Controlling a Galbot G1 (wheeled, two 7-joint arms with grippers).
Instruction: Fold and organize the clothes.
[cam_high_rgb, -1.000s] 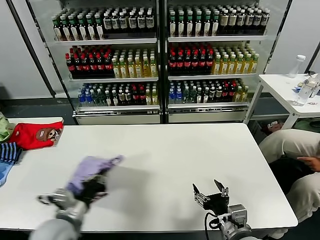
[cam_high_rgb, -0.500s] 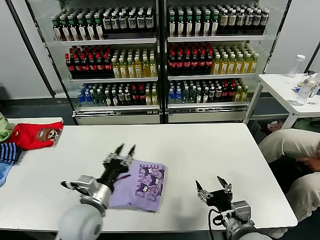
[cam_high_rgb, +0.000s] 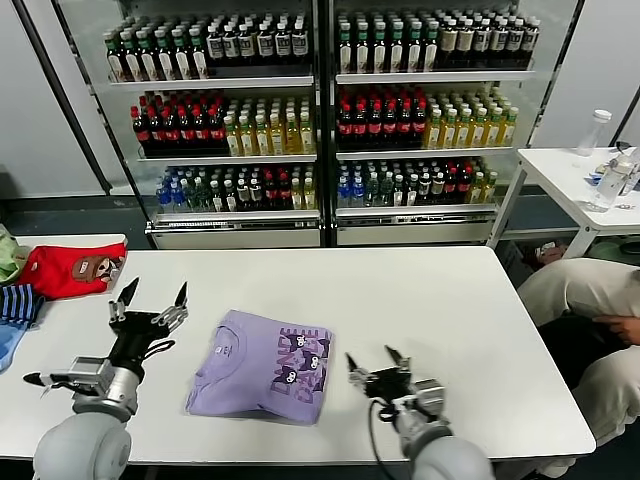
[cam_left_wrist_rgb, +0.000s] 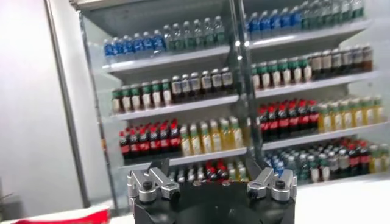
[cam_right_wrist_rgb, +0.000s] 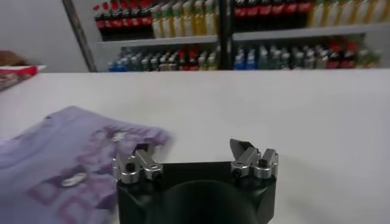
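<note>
The T-shirt (cam_high_rgb: 262, 366) lay folded on the bench (cam_high_rgb: 420, 300); both hands, left (cam_high_rgb: 148, 306) and right (cam_high_rgb: 376, 366), were released and empty. Only tidying seemed left.

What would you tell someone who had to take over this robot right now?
Left gripper: open, empty, raised above the table on the T-shirt's left, not touching it.
Right gripper: open, empty, low over the table just right of the T-shirt.
T-shirt: lies flat near the table's front edge, folded into a rough rectangle, print facing up.
Other clothes: a red piece and some striped ones at the table's far left.
Done: the T-shirt looks folded and set down.
Left: probably tidy its edges or move it to the pile; I cannot tell whether another fold is due.
</note>
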